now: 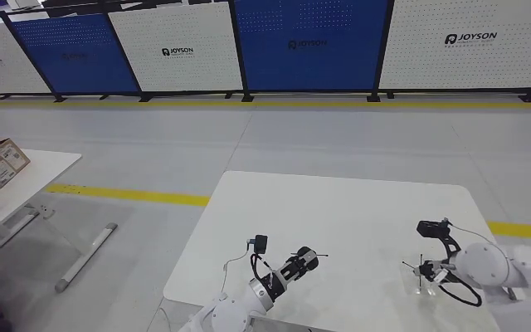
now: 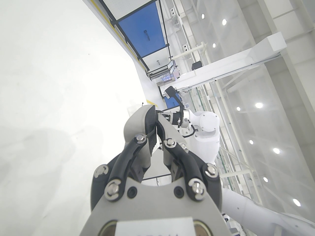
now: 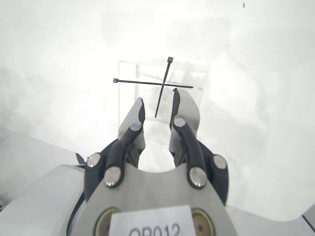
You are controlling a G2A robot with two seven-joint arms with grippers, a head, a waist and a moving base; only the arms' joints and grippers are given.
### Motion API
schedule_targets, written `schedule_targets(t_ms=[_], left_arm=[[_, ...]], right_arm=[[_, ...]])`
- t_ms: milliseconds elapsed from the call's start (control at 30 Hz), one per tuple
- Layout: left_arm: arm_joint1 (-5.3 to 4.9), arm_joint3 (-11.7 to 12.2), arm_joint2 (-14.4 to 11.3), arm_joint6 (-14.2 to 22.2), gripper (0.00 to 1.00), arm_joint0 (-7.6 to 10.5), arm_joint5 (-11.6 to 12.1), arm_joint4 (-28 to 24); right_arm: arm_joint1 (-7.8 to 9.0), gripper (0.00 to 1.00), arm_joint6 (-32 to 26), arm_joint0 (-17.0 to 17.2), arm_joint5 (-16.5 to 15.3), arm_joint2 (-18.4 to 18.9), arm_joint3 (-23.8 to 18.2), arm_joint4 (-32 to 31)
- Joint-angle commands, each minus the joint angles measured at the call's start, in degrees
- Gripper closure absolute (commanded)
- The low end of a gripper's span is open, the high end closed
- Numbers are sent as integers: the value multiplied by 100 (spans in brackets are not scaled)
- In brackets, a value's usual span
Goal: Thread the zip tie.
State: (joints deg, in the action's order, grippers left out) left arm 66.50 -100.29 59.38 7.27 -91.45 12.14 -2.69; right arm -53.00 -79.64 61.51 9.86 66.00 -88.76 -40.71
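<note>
Claws sit low over the white worktop (image 1: pixel 332 207). The left claw (image 2: pixel 155 115), ribbed pads pressed together, pinches a thin black tie (image 1: pixel 320 256) that juts sideways in the top view. The right claw (image 3: pixel 158 94) hangs spread above two crossed ties (image 3: pixel 163 83), square-headed, on a clear block (image 3: pixel 128 74).
</note>
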Motion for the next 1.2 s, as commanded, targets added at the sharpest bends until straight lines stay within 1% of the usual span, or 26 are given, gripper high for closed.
schedule_targets(t_ms=[0, 133, 200, 400, 500, 600, 633, 667, 933, 967, 1000, 1167], left_arm=[[0, 0, 0, 0, 100, 0, 0, 0], [0, 0, 0, 0, 100, 0, 0, 0], [0, 0, 0, 0, 100, 0, 0, 0], [0, 0, 0, 0, 100, 0, 0, 0], [0, 0, 0, 0, 100, 0, 0, 0], [0, 0, 0, 0, 100, 0, 0, 0], [0, 0, 0, 0, 100, 0, 0, 0], [0, 0, 0, 0, 100, 0, 0, 0], [0, 0, 0, 0, 100, 0, 0, 0], [0, 0, 0, 0, 100, 0, 0, 0], [0, 0, 0, 0, 100, 0, 0, 0], [0, 0, 0, 0, 100, 0, 0, 0]], right_arm=[[16, 74, 0, -60, 24, -89, 29, 33], [64, 78, 0, -198, 71, -293, 122, 128], [88, 76, 0, -251, 110, -371, 167, 179], [166, 75, 0, -432, 227, -645, 341, 368], [198, 76, 0, -515, 281, -745, 400, 466], [217, 78, 0, -599, 400, -844, 461, 517], [221, 78, 0, -624, 430, -871, 481, 532], [223, 80, 0, -651, 478, -894, 510, 544], [220, 80, 0, -864, 736, -1165, 625, 553], [216, 80, 0, -884, 752, -1194, 642, 562], [213, 82, 0, -911, 765, -1219, 678, 570], [188, 82, 0, -1026, 820, -1364, 774, 608]])
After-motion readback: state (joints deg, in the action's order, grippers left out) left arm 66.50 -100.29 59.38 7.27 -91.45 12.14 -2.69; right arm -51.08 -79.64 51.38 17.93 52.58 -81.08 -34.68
